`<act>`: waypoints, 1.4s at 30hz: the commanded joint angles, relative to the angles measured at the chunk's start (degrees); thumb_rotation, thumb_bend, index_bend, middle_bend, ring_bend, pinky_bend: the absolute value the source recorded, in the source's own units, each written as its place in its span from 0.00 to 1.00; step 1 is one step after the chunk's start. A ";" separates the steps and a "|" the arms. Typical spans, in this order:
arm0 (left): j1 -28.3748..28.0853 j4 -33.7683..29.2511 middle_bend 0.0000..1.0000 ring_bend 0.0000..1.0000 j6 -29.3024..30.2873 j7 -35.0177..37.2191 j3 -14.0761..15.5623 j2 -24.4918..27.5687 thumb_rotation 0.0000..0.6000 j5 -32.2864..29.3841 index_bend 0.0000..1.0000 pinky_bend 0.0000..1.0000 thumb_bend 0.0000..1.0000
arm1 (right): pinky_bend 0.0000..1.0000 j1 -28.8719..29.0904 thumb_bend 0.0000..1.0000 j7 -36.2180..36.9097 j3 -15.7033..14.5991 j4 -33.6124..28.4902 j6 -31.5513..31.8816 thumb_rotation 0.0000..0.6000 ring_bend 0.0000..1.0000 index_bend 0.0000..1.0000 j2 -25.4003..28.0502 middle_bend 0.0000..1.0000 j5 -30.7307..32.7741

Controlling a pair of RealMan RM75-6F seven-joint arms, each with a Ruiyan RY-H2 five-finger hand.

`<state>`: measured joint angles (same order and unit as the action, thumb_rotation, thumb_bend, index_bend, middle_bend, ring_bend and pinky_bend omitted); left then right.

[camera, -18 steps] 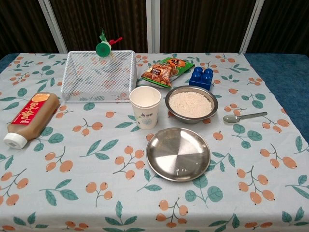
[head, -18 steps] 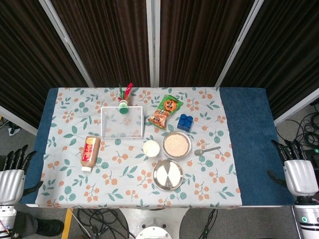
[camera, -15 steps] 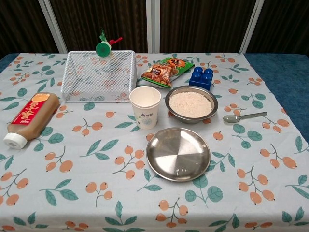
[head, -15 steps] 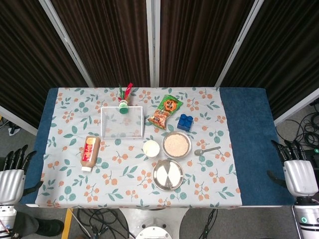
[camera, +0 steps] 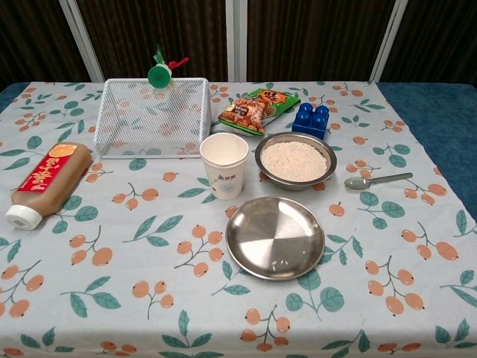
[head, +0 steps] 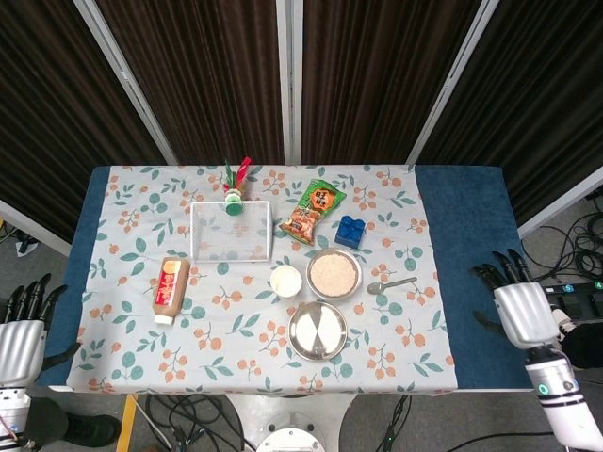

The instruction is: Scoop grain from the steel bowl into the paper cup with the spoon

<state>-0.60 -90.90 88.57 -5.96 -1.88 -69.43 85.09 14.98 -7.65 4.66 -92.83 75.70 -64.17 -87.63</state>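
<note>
A steel bowl full of pale grain sits near the table's middle. To its left stands the white paper cup, upright. The metal spoon lies on the cloth to the right of the bowl. My right hand hovers off the table's right edge, fingers spread, holding nothing. My left hand hangs off the left edge, also open and holding nothing. Neither hand shows in the chest view.
A flat steel plate lies in front of the bowl. A white mesh basket, a snack bag, a blue block, a brown sauce bottle and a green-red toy surround them.
My right hand has moved left toward the table's right edge. The left hand and all objects have stayed put.
</note>
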 commanded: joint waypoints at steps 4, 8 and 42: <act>-0.22 0.67 0.08 0.03 -1.19 0.64 -0.12 -0.40 1.00 -1.13 0.21 0.02 0.06 | 0.06 9.24 0.07 -5.20 2.96 8.26 -12.99 1.00 0.13 0.43 -8.90 0.36 5.28; -0.49 1.16 0.08 0.03 -1.89 0.92 -0.33 -0.41 1.00 -1.74 0.21 0.02 0.06 | 0.06 13.01 0.07 -6.12 3.11 14.03 -18.09 1.00 0.13 0.43 -14.10 0.36 6.81; -1.53 3.41 0.08 0.03 -3.99 2.42 -0.53 -1.47 1.00 -2.99 0.21 0.02 0.06 | 0.06 20.58 0.26 -5.46 0.45 33.44 -26.00 1.00 0.20 0.49 -29.81 0.47 9.10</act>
<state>-2.13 -87.49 84.56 -3.54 -2.40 -70.89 82.10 35.54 -13.13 5.14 -59.44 49.66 -93.94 -78.51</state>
